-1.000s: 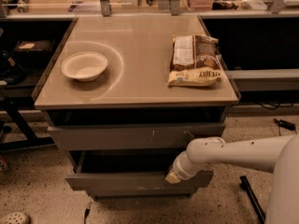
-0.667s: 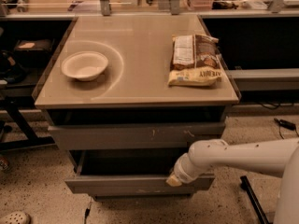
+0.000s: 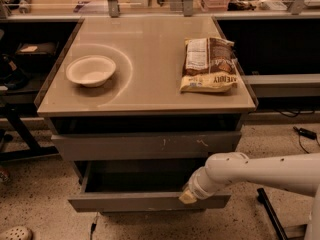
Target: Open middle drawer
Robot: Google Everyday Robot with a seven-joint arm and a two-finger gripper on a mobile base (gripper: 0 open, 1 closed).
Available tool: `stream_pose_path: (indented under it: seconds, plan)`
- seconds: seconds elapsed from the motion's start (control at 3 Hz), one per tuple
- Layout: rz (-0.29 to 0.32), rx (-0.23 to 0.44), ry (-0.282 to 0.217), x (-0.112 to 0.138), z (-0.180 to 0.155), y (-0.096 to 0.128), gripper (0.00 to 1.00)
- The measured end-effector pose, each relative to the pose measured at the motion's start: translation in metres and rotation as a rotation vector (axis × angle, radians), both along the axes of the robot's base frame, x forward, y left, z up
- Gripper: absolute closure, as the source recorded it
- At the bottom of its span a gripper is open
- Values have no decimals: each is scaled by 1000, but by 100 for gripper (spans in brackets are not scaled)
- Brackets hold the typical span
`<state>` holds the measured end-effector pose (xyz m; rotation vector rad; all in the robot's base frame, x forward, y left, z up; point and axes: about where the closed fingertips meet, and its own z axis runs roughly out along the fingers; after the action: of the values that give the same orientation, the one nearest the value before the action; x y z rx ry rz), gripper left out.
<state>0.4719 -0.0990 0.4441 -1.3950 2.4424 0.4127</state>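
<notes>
The middle drawer [image 3: 130, 202] stood pulled out — plain grey front, smooth tray showing. The hand [image 3: 188, 197] sat at its front edge — whether clamped, I couldn't tell.

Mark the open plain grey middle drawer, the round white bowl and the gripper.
Plain grey middle drawer [image 3: 130, 202]: camera view, front panel.
Round white bowl [image 3: 91, 70]: camera view, inside bottom.
Gripper [image 3: 187, 197]: camera view, tip, at drawer front's top edge.

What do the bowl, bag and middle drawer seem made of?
The bowl: matte off-white, perhaps paper or plastic; the bag: crinkled glossy printed film; the middle drawer: flat grey, likely painted metal. The gripper is at its front.
</notes>
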Motion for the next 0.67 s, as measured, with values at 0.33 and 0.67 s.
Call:
stream_pose_path:
  seconds: [0.33,0.67]
  plan:
    - [15,-14,-20,5,0,1,100]
    - [15,-24,-3,0,-3,-1,100]
